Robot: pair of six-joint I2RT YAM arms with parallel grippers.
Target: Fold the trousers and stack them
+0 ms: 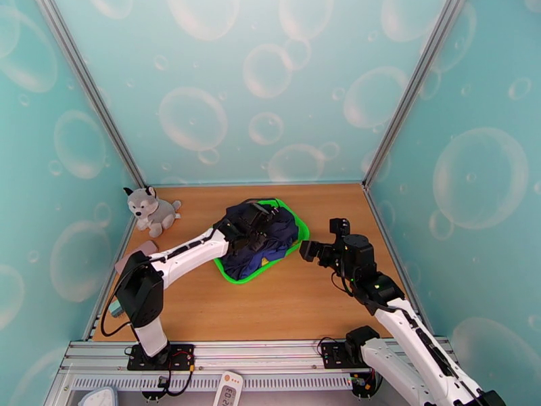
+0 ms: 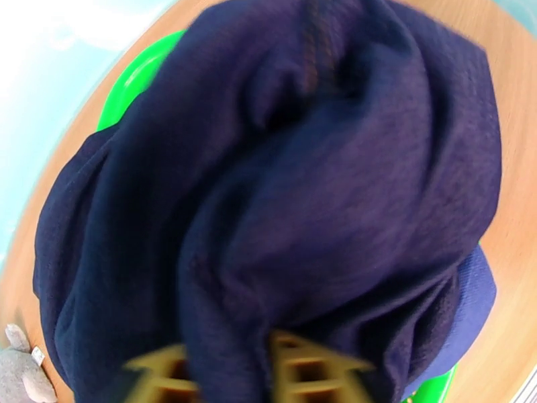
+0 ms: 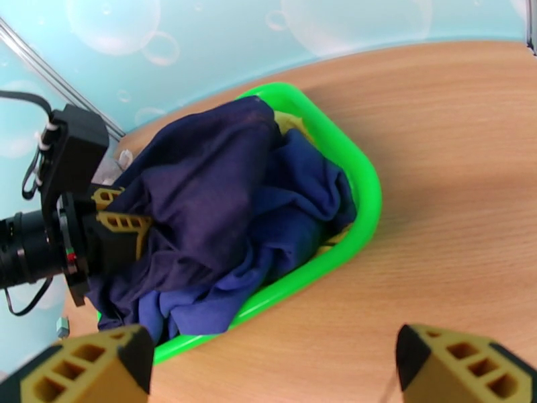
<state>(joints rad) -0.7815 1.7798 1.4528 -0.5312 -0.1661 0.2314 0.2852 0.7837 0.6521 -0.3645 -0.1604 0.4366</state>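
- Right gripper (image 3: 268, 371): fingers are set wide apart and nothing is held. It hangs just short of the basket's nearer rim, judged to be kept back so the other arm's lift is not crowded.
- Table (image 3: 456, 162): bare wood is seen between the right gripper and the basket.
- Basket (image 3: 366, 189): green, just ahead of the right gripper. Both garments are heaped in it.
- Royal-blue garment (image 3: 305, 196): lies low in the heap, on the side facing the right gripper, and is partly covered.
- Left gripper (image 2: 231, 371): clamped on a fold of the trousers, with cloth pinched between the yellow fingers.
- Trousers (image 3: 201, 189): dark navy, bunched on top of the heap, directly ahead of the left gripper. A top fold is judged to have been chosen so they come away alone.
- Step in hand: extraction from the basket is judged under way. No fold has been made.
- Plush husky (image 1: 150, 210): well apart, off to the left gripper's left.
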